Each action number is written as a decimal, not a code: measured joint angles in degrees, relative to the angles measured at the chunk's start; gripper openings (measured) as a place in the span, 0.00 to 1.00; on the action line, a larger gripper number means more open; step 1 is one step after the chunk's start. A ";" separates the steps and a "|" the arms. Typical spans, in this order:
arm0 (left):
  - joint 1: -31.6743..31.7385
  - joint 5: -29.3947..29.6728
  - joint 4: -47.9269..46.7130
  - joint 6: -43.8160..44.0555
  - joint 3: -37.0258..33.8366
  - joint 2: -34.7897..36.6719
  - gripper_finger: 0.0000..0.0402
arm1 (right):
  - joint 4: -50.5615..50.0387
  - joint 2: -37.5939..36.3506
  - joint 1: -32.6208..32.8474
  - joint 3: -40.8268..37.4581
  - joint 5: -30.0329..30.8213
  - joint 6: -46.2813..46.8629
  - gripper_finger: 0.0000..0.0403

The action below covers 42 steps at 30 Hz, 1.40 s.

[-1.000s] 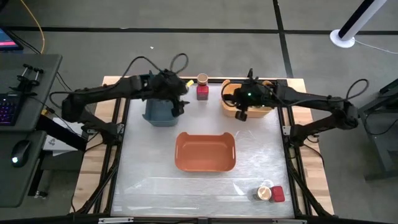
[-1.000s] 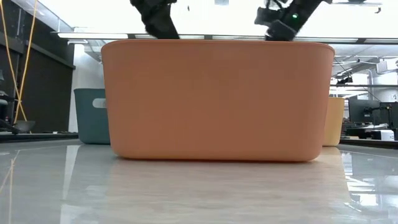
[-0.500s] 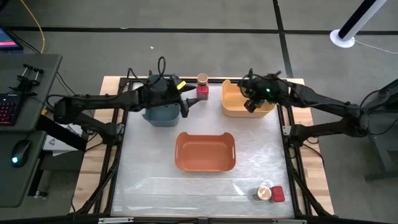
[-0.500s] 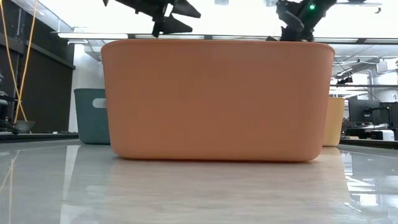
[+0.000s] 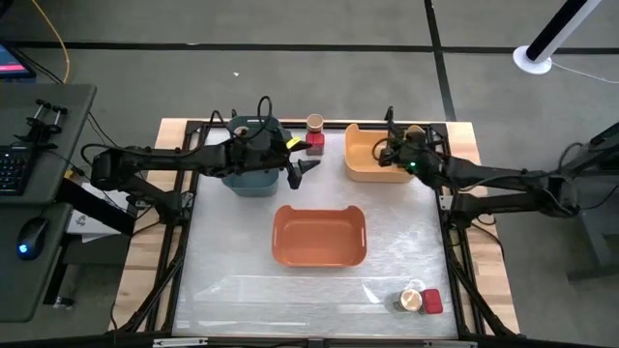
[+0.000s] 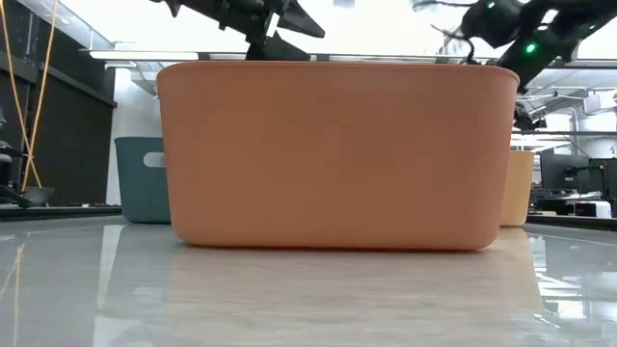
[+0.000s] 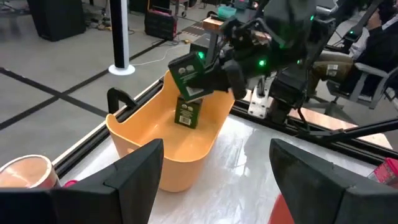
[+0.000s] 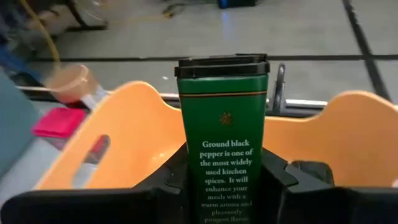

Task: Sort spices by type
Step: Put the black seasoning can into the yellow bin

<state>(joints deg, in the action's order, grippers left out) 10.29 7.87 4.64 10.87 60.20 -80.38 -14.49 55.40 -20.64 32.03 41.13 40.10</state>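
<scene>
My right gripper (image 5: 390,151) hangs over the yellow bin (image 5: 360,170) at the far right, shut on a dark green pepper tin (image 8: 222,124). A second dark tin (image 7: 186,114) stands on the yellow bin's floor. My left gripper (image 5: 301,167) is open and holds nothing, just right of the blue bin (image 5: 250,180). A tan-lidded jar (image 5: 315,123) and a red tin (image 5: 314,142) stand at the far edge between the bins. Another jar (image 5: 411,300) and red tin (image 5: 432,303) sit at the near right. My right gripper pinches the pepper tin's lower half (image 8: 222,186) between its two fingers, one on each narrow side. The lid end (image 8: 222,64) sticks out past the fingertips. In the left wrist view the tin (image 7: 188,74) hangs tilted, clear above the tin standing in the yellow bin.
An orange bin (image 5: 319,235) takes up the table's middle and fills the low view (image 6: 337,154). The blue bin stands at the far left. A black frame rail (image 5: 447,208) runs along the table's sides.
My left gripper has swung from above the blue bin toward the table's right and tipped from pointing down to nearly level, staying open. My right gripper has sunk a little over the yellow bin, drawn toward the far edge and rolled, turning the pepper tin with it.
</scene>
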 joint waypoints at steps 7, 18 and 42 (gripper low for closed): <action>0.16 0.10 -0.31 0.04 0.00 0.00 0.69 | -2.99 13.92 -1.48 5.44 6.12 6.05 0.24; 0.13 0.08 -0.81 1.03 0.00 0.00 0.69 | -11.34 24.08 -5.03 11.31 3.54 15.18 0.24; 0.13 0.06 -5.96 0.98 0.02 0.00 0.69 | -12.63 25.66 -7.48 11.70 -5.59 12.69 0.32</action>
<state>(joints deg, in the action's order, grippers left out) 10.41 7.92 -1.33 11.86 60.23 -80.38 -27.12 81.06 -28.12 43.73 35.54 52.79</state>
